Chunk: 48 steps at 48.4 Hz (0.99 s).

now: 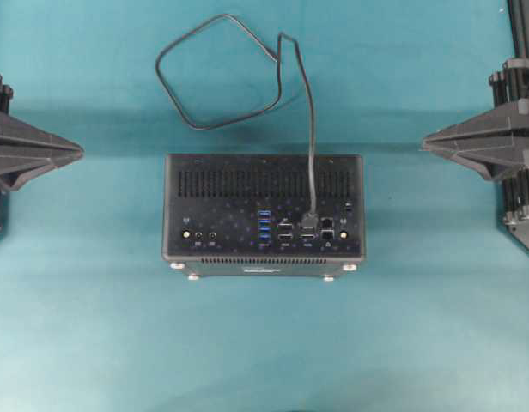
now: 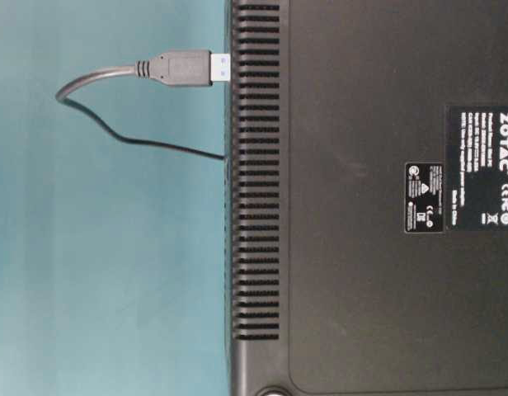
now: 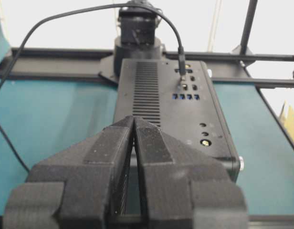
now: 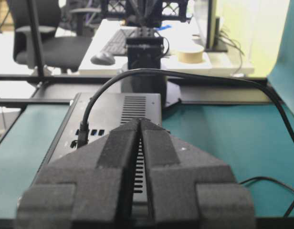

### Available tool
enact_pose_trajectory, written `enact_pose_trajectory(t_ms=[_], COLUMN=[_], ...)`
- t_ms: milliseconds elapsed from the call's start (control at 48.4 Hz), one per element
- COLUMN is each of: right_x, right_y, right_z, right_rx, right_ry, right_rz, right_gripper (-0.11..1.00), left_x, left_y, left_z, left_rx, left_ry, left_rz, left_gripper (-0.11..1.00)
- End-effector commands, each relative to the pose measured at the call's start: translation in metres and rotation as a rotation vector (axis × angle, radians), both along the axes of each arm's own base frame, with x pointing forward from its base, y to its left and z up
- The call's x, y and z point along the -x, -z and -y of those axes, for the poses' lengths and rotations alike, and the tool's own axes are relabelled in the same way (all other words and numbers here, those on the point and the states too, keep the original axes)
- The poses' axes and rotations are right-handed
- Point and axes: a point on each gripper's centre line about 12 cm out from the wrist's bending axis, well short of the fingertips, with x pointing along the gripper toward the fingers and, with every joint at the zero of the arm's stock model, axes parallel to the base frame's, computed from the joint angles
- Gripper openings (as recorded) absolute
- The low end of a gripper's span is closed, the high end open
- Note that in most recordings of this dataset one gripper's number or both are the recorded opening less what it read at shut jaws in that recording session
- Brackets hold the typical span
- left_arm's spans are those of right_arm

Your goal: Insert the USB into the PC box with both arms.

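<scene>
A black PC box [image 1: 263, 215] sits mid-table on a teal mat [image 1: 93, 343]. The USB [image 1: 310, 220] plug stands in a port on its face, cable looping behind. Left gripper [image 1: 76, 153] and right gripper [image 1: 429, 142] are both clenched, empty, well apart at either side.

You have a PC box [image 1: 263, 215] cased in matt black, speckled on the port face and smooth on the labelled panel, with silver metallic feet [image 1: 177, 266] and glossy blue sockets [image 1: 264, 226]. The USB [image 2: 181, 68] shows a matt dark moulded plug, a bright metal tip, and a thin smooth black cable at 12 o'clock. The left gripper [image 3: 133, 119] and right gripper [image 4: 140, 121] look like rough, layered black plastic. The table [image 1: 419, 343] is a flat matt teal surface.
</scene>
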Motion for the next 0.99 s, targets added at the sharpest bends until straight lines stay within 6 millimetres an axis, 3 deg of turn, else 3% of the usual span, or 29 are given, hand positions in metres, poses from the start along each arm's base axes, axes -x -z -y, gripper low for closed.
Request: enact_pose_trajectory(t_ms=[0, 83, 145, 269, 434, 662, 827, 972], right_x=[0.0, 0.005, 0.009, 0.013, 0.009, 0.006, -0.011, -0.036], right_y=[0.0, 0.002, -0.002, -0.012, -0.011, -0.027, -0.046, -0.046], right_z=[0.002, 0.003, 0.004, 0.003, 0.002, 0.001, -0.004, -0.009], right_rx=[-0.009, -0.075, -0.141, -0.233, -0.344, -0.372, -0.368, -0.35], right_ry=[0.01, 0.015, 0.011, -0.005, 0.001, 0.019, 0.01, 0.012], right_rz=[0.009, 0.037, 0.064, 0.076, -0.085, -0.267, -0.373, -0.54], right_gripper=[0.14, 0.17, 0.07, 0.01, 0.01, 0.01, 0.01, 0.02], left_x=[-0.005, -0.007, -0.008, -0.01, -0.012, -0.013, -0.02, -0.03], left_y=[0.0, 0.0, -0.004, -0.017, -0.036, -0.032, -0.034, -0.033], left_z=[-0.001, -0.001, 0.0, 0.0, -0.001, 0.002, 0.006, 0.007], left_rx=[0.047, 0.081, 0.081, 0.073, 0.072, 0.065, 0.054, 0.032], left_ry=[0.001, 0.001, 0.001, 0.0, -0.005, 0.004, 0.022, 0.024], left_rz=[-0.031, -0.074, -0.098, -0.123, -0.18, -0.274, -0.286, -0.312], left_gripper=[0.1, 0.02, 0.0, 0.0, 0.0, 0.0, 0.0, 0.0])
